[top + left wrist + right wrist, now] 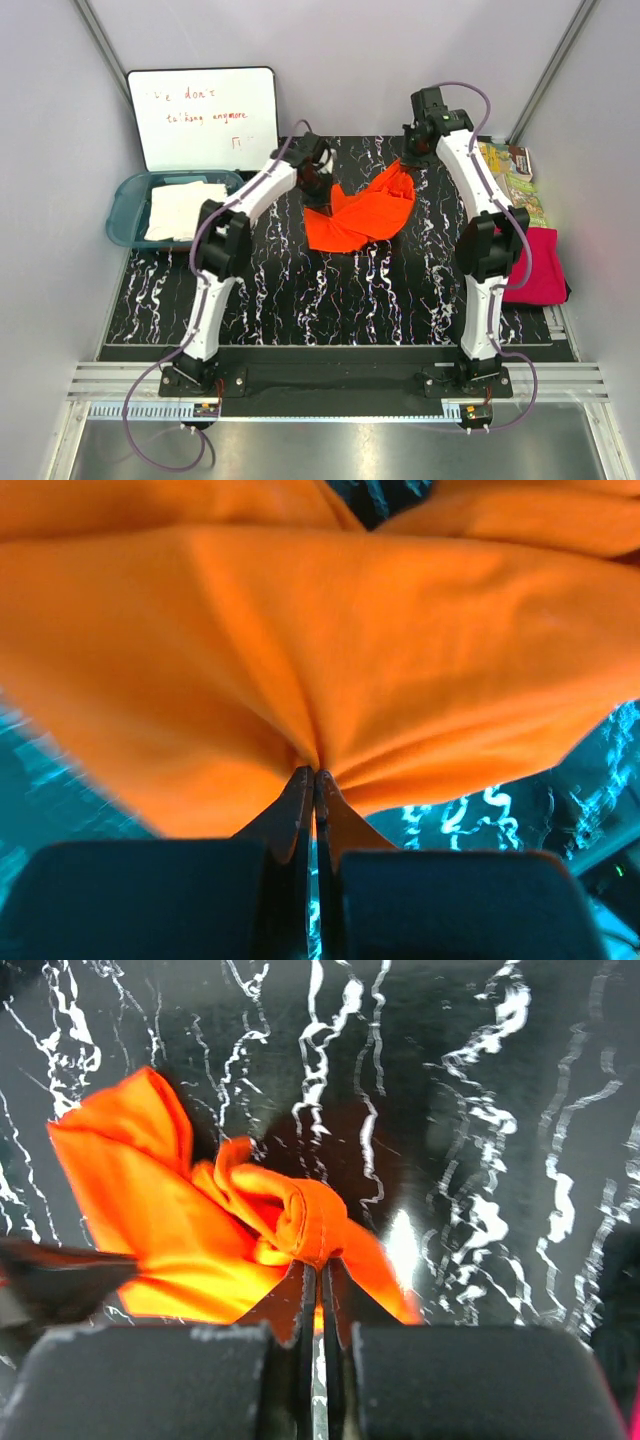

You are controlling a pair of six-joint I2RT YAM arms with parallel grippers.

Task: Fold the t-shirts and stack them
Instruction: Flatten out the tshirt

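The orange t-shirt (362, 216) hangs bunched between both grippers above the far middle of the black marbled table (300, 300). My left gripper (318, 190) is shut on its left part; in the left wrist view the fabric (330, 650) fans out from the pinched fingertips (314, 773). My right gripper (412, 152) is shut on a hemmed fold of the orange t-shirt (230, 1220) at its right end, pinched at the tips (320, 1263). The magenta-pink t-shirt (540, 265) lies at the table's right edge. The cream-white t-shirt (180, 208) lies in the tub.
A teal plastic tub (130, 195) stands at the far left. A whiteboard (205, 115) leans on the back wall. Colourful booklets (515, 178) lie at the far right, behind the pink shirt.
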